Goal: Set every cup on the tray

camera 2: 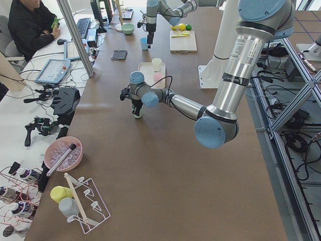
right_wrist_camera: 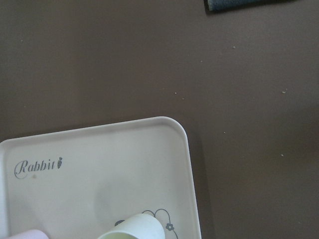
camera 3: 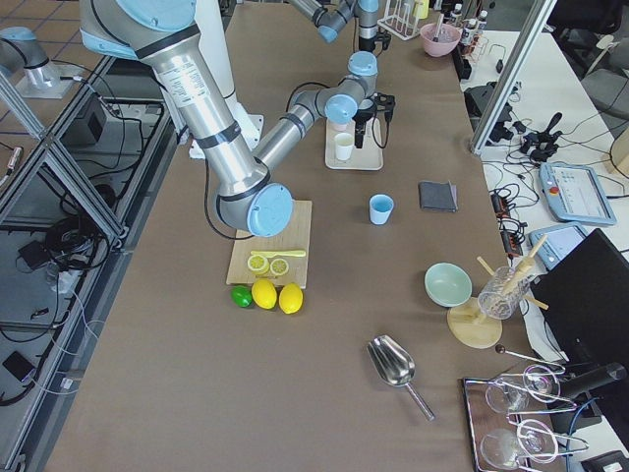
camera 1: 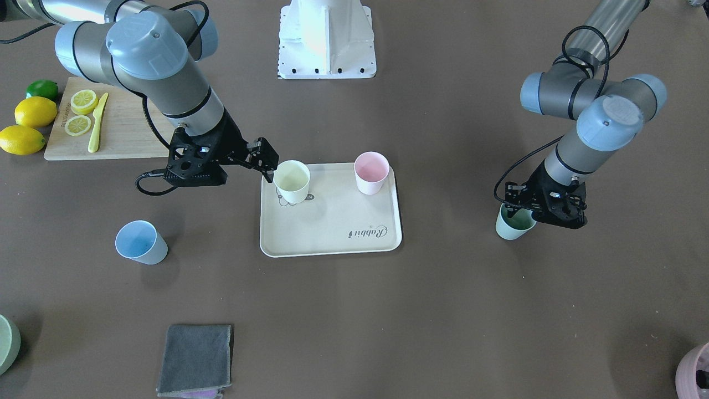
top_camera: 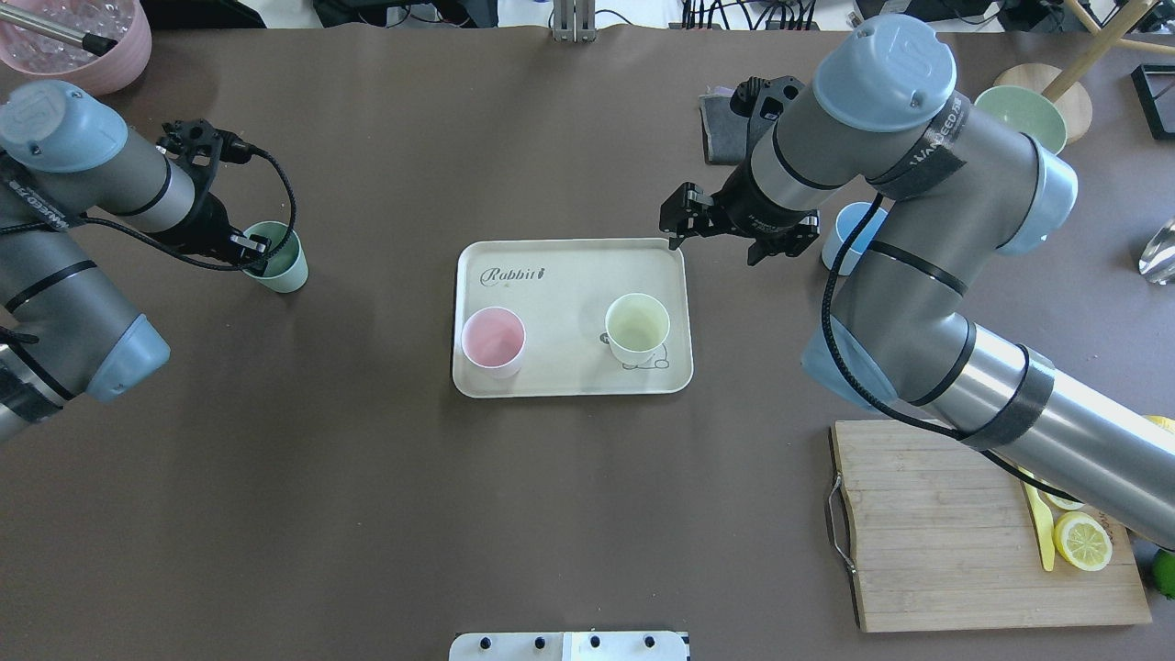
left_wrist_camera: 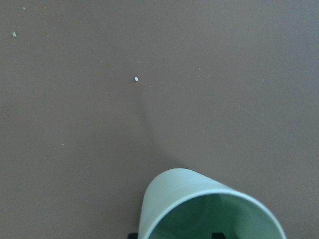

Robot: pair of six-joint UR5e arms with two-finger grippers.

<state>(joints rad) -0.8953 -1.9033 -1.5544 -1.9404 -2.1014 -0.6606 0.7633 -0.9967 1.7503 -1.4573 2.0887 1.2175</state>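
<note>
The cream rabbit tray holds the pink cup and the pale yellow cup, both upright. My right gripper is open and empty, raised beside the yellow cup near the tray's corner. The light blue cup stands on the table, partly hidden by the right arm in the overhead view. My left gripper is at the mint green cup. It is closing, one finger outside the rim and one inside.
A bamboo cutting board carries lemon slices and a yellow knife, with whole lemons and a lime beside it. A grey cloth, a pale green bowl and a mauve-pink pot lie near the table edges.
</note>
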